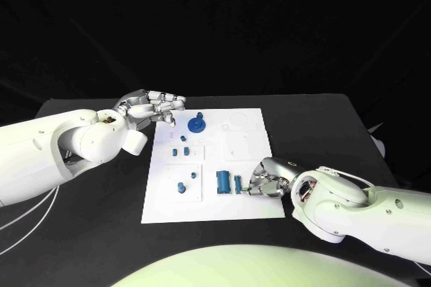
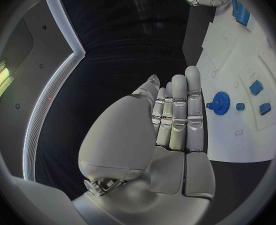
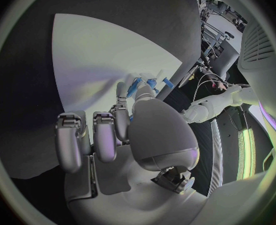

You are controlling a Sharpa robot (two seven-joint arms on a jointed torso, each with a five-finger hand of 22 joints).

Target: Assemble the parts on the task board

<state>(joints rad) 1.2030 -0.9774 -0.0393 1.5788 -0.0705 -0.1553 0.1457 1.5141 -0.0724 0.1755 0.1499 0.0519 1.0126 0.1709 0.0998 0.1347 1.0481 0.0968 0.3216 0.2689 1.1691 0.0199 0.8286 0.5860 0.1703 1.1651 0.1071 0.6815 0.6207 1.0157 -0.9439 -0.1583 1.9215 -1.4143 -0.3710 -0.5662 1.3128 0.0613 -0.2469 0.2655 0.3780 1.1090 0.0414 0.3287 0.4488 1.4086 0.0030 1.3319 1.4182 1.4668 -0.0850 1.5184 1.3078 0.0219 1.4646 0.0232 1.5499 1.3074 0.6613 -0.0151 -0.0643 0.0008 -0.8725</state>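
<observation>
Task board [image 1: 251, 175] is lying mid-table with the right hand [image 1: 266, 180] working at its right edge, fingertips closed just right of the slim blue pin [image 1: 238, 185] just beside the blue block [image 1: 222, 181]; judging by that, a pick is under way and the next move is calling for a clean lift and alignment over a socket. Left hand [image 1: 151, 106] is hovering off the board's far-left corner, fingers loosely curled, holding nothing. I'm counting eight blue parts: gear [image 1: 197, 122], two dots beside it, a small pair, one oval, block, pin
</observation>
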